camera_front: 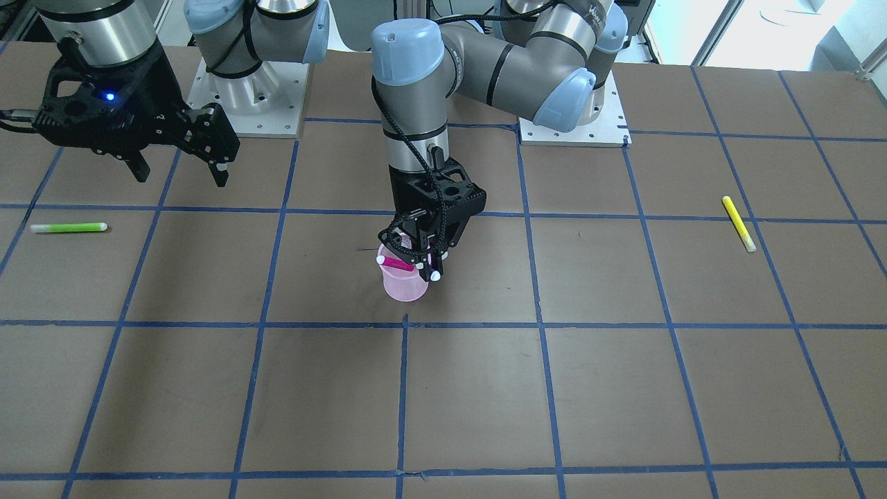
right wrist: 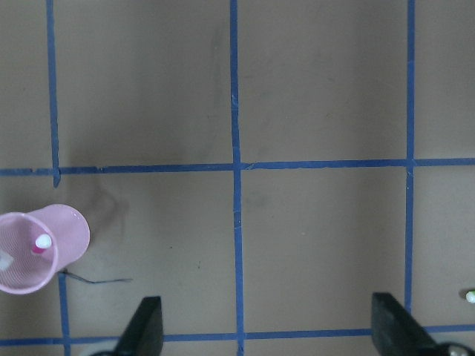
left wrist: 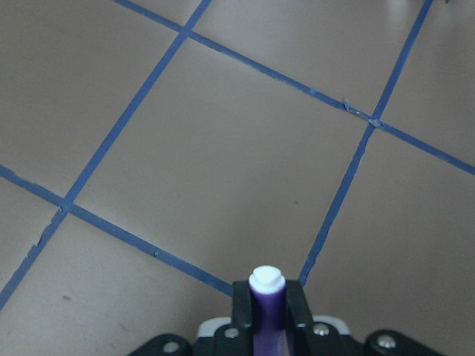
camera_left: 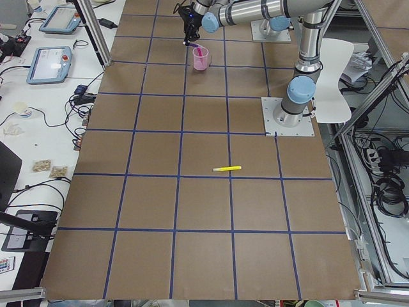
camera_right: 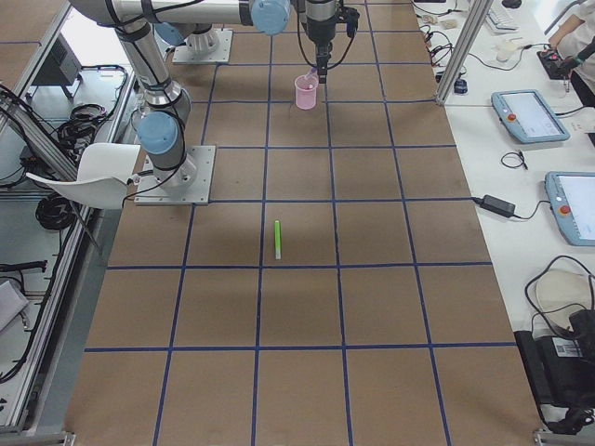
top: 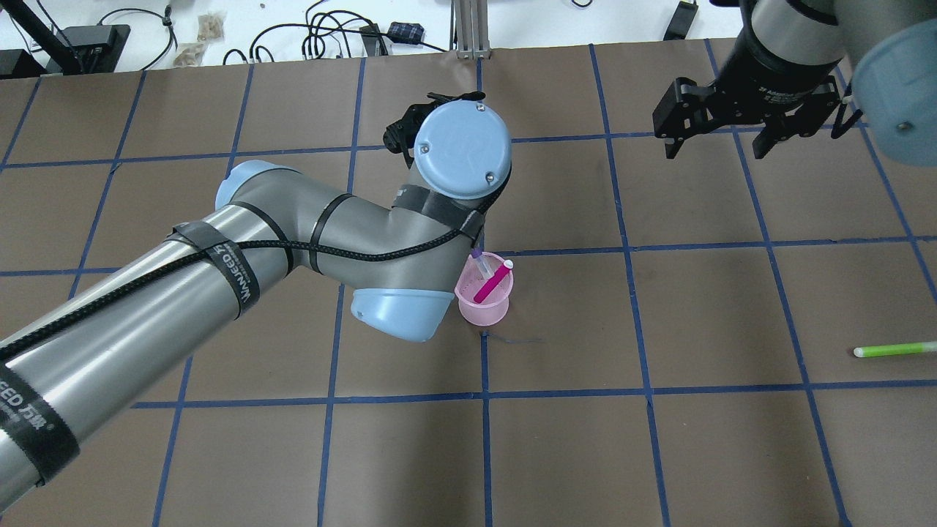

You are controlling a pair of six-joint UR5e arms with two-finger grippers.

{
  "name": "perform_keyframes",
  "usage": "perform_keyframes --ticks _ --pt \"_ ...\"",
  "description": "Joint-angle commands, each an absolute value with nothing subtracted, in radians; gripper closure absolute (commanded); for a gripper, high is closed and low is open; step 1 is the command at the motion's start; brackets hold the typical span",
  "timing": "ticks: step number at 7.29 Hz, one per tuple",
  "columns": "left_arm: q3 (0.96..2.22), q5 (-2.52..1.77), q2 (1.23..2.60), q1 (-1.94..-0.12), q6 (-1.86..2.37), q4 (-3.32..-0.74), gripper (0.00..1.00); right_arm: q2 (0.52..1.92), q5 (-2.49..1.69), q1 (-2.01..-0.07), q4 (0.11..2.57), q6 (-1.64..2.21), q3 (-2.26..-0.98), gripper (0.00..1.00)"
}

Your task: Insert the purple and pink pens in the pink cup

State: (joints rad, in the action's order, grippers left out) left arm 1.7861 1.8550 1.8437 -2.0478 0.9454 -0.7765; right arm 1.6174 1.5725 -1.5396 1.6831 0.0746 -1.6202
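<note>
Overhead exterior view puts the translucent pink plastic cup (top: 483, 301) upright near the middle of the brown, blue-taped tabletop (top: 659, 454). A magenta-pink pen with a white cap (top: 492, 284) is inside it, leaning with its cap on the rim at about 1 o'clock.

The slim purple pen with a white tip (top: 479, 260) hangs nearly vertical at the cup's 11 o'clock rim, white end up. Whether the lower end has entered the mouth I cannot tell. The left end effector (left wrist: 267, 311) is clamped on it, and its fingers (left wrist: 241, 300) pinch the barrel just behind the tip. I judge the steep hold is meant to let the pen drop in beside the leaning one.

The right end effector (top: 714, 150) hangs empty with its fingers spread at about 2 o'clock from the cup, well apart, probably parked out of the way. A lime-green pen (top: 894, 350) lies at 3 o'clock. In the front-facing view a yellow pen (camera_front: 739, 223) lies far off at 3 o'clock. Neither belongs to the task.
</note>
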Motion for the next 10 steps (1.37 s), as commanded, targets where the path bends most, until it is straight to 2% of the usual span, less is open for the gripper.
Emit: perform_keyframes --ticks 1,5,6,7,9,10 --pt "1.790 1.856 1.867 -2.056 0.953 -0.778 1.00 1.614 1.571 -1.552 1.695 0.169 -1.621 0.00" --pt "1.798 1.853 1.873 -2.059 0.950 -0.782 1.00 1.595 1.565 -1.543 1.706 0.167 -1.625 0.00" --pt "1.819 1.856 1.873 -2.060 0.957 -0.782 0.94 1.589 1.575 -1.542 1.767 0.154 -1.635 0.00" --pt "1.828 1.858 1.871 -2.060 0.956 -0.781 0.55 1.582 1.560 -1.545 1.781 0.169 -1.641 0.00" --pt "1.829 1.856 1.871 -2.060 0.960 -0.781 0.43 1.575 1.566 -1.548 1.769 0.169 -1.643 0.00" --pt "1.829 1.856 1.868 -2.063 0.960 -0.778 0.17 1.575 1.575 -1.548 1.781 0.169 -1.643 0.00"
